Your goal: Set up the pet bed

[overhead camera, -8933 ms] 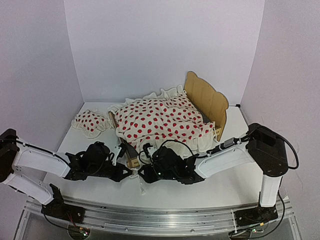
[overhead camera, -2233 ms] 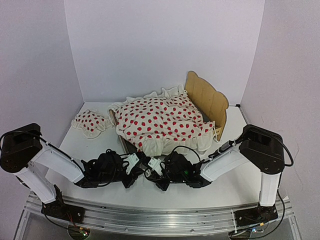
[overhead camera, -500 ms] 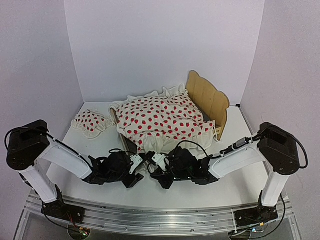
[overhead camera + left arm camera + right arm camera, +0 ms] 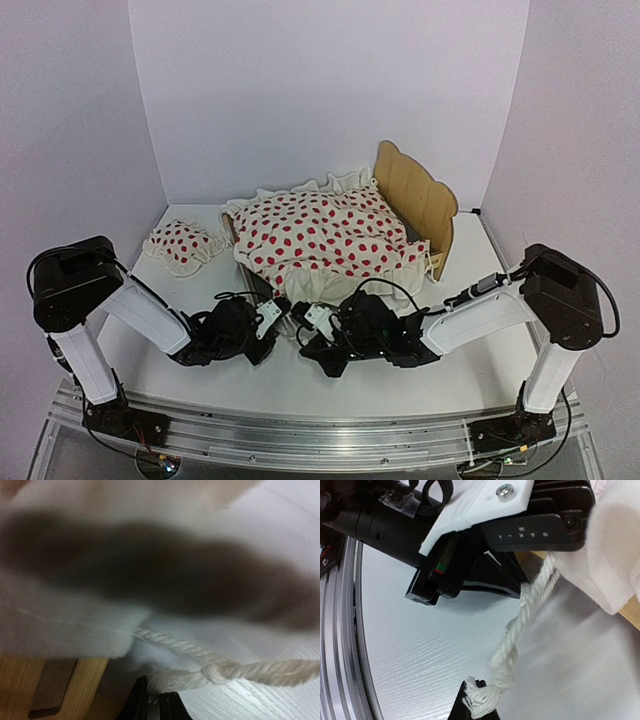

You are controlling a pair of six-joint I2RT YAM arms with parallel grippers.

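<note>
Fingers of right gripper point(image 4: 471, 701) pinched shut on frayed end of white cord point(image 4: 517, 630); left gripper point(image 4: 155, 706) tips close by its knot point(image 4: 210, 672), grip unclear.
Pet bed point(image 4: 418, 205) sits centre-far, dotted blanket point(image 4: 325, 235) draped over it; pillow point(image 4: 180, 245) lies apart, far left. Judged: blanket on, pillow still to place.

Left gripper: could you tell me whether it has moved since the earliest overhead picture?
Yes. Against the unmoved pillow, the left gripper has shifted rightward in the overhead view, toward the pet bed's near end.
</note>
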